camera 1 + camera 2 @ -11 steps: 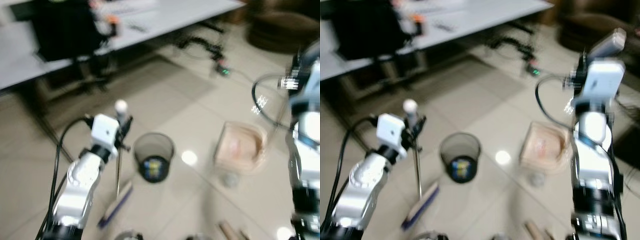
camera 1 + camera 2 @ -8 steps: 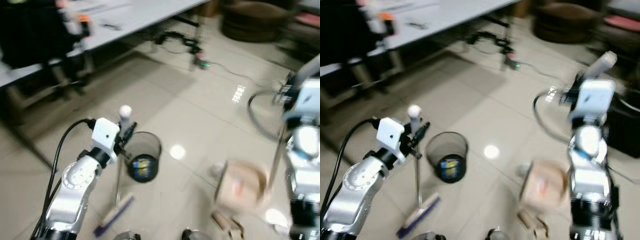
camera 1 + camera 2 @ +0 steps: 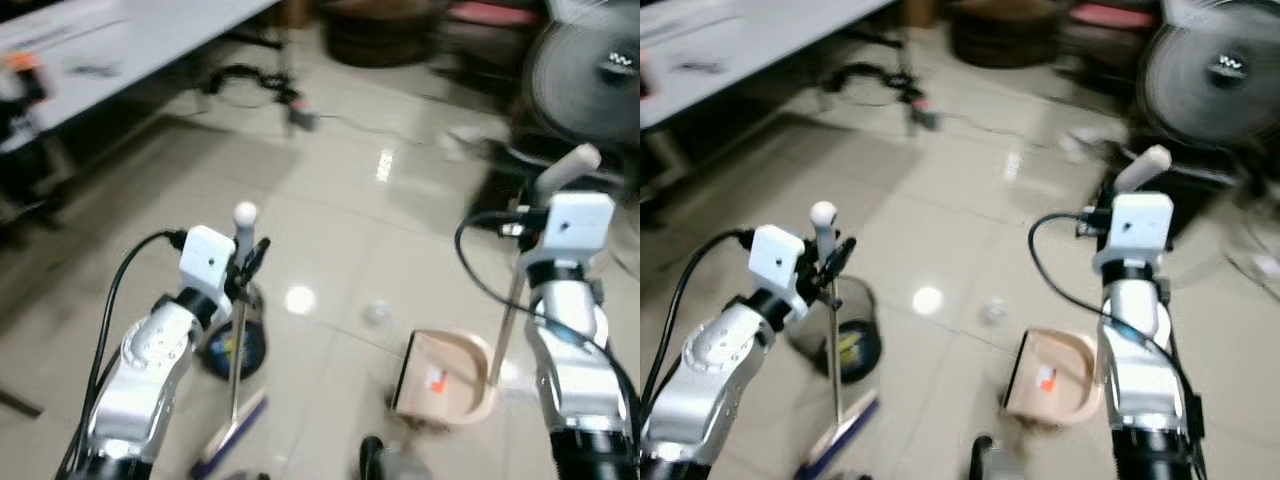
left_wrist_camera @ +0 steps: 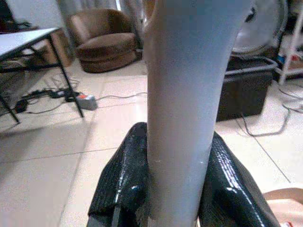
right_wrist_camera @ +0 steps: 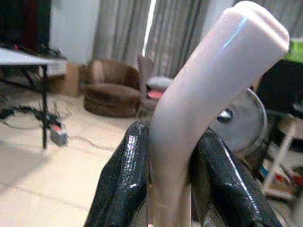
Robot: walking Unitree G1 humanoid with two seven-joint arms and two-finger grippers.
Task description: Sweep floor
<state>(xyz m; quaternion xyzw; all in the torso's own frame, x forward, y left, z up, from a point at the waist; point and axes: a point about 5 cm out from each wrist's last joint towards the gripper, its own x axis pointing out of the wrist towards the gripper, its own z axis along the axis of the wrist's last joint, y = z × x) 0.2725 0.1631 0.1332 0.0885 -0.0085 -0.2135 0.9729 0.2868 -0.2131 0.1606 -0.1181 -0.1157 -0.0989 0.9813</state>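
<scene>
Left gripper [image 4: 173, 189] clamps the upright broom [image 3: 236, 330], its head on the tiled floor [image 3: 330, 230] beside a wastebasket [image 3: 232, 345]; right gripper [image 5: 170, 184] grips the dustpan [image 3: 445, 380] handle (pan resting on the tiles)

Two silver jointed arms, white boxy wrist modules, looping black cables, glossy black claw fingers [image 4: 125, 189].
</scene>
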